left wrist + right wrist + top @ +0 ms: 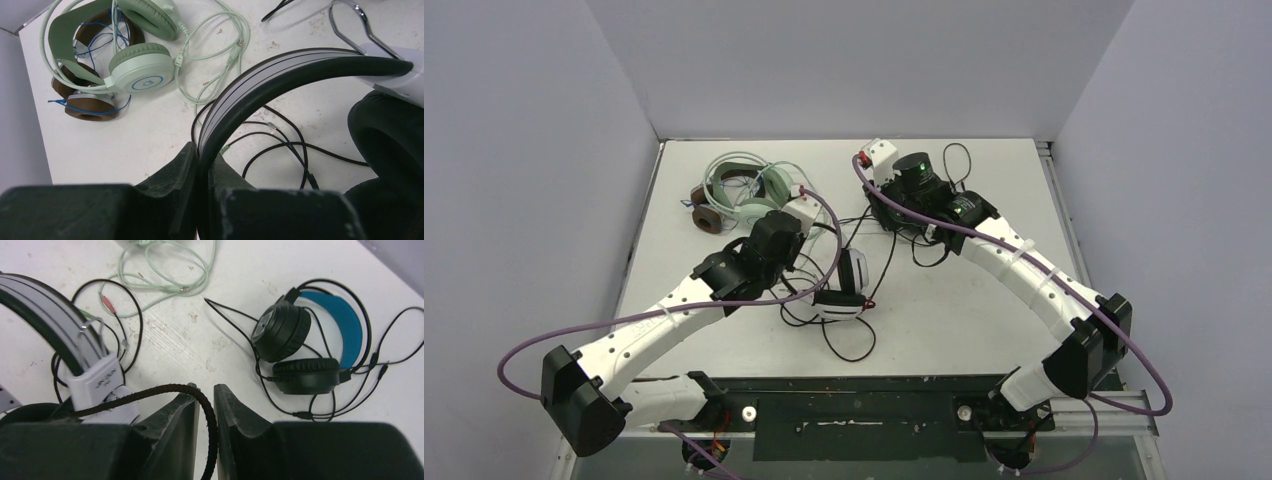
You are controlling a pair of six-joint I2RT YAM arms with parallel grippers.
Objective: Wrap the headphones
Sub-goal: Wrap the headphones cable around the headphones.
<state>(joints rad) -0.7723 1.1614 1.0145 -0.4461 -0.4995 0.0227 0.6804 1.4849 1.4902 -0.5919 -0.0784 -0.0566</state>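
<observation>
Currently the left gripper (202,156) is clamped edge-on across the striped headband of the white headset (280,70). The right gripper (206,401) is slightly open around a braided black cord (150,392) that runs off toward 9 o'clock, apparently to that same headset.

Seen from above, the white headset (844,285) sits near the middle of the table (984,330), with black loops spilling toward 6 o'clock. The mint headset (142,72) and the brown headset (90,102) lie touching at 10 o'clock. The black headset with the blue band (310,340) lies at about 1 o'clock, beside the right wrist.

Risks, as I judge them:
- The grip on the headband is narrow, so it could twist or slip out once the cord pulls tight.
- The black cords cross one another, so winding may drag the black headset's lead or knot the loops.
- The mint cord (165,275) lies near and could be swept in.
- The braided cord could slide through the fingers and let the wrap go slack.

Count:
- Headsets: four.
- Grippers: two.
- Mint cords: one.
- Blue cords: one, on the brown set.
- Coloured plugs: two, one red and one green.
- Black cords: too tangled to separate.
</observation>
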